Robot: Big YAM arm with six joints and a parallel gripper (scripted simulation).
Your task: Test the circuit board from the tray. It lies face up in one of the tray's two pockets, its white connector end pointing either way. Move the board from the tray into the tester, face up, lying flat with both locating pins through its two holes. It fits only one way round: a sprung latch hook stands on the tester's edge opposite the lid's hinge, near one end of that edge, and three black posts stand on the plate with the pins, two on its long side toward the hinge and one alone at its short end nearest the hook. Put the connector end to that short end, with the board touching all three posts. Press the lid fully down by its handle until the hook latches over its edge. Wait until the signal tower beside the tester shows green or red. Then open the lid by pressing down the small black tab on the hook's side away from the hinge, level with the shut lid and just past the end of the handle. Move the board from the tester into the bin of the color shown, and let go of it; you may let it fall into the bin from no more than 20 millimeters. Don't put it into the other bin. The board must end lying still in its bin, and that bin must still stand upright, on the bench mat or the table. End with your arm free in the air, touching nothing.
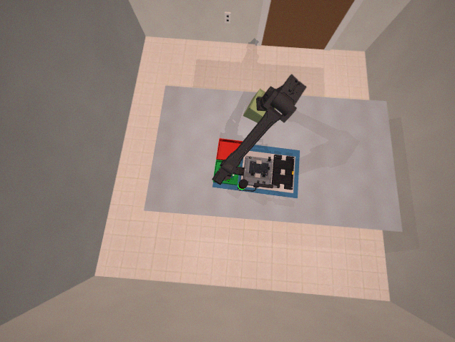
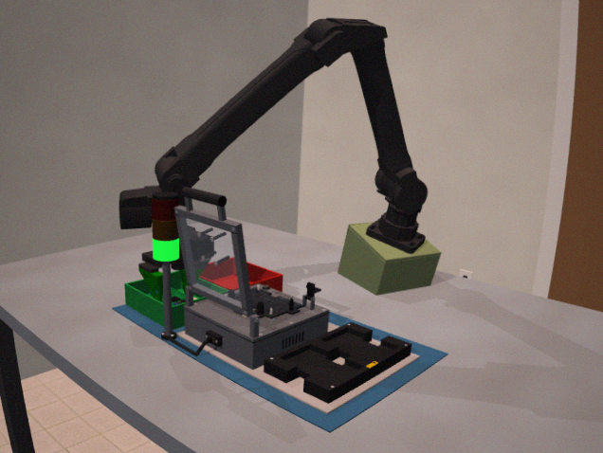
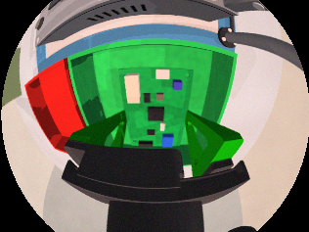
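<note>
Gripper (image 3: 155, 146): partly open, clamped on circuit board (image 3: 155, 100).
Board: low over green bin (image 3: 98, 84).
Tower (image 2: 165, 248): green.
Risk: a tilted release leaves the board propped on a wall.

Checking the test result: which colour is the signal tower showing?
Green, on the signal tower; clearest in the exterior view.

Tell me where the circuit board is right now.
The circuit board is held in the gripper, over the green bin. In the wrist view the red bin lies to its left and the tester beyond.
</note>
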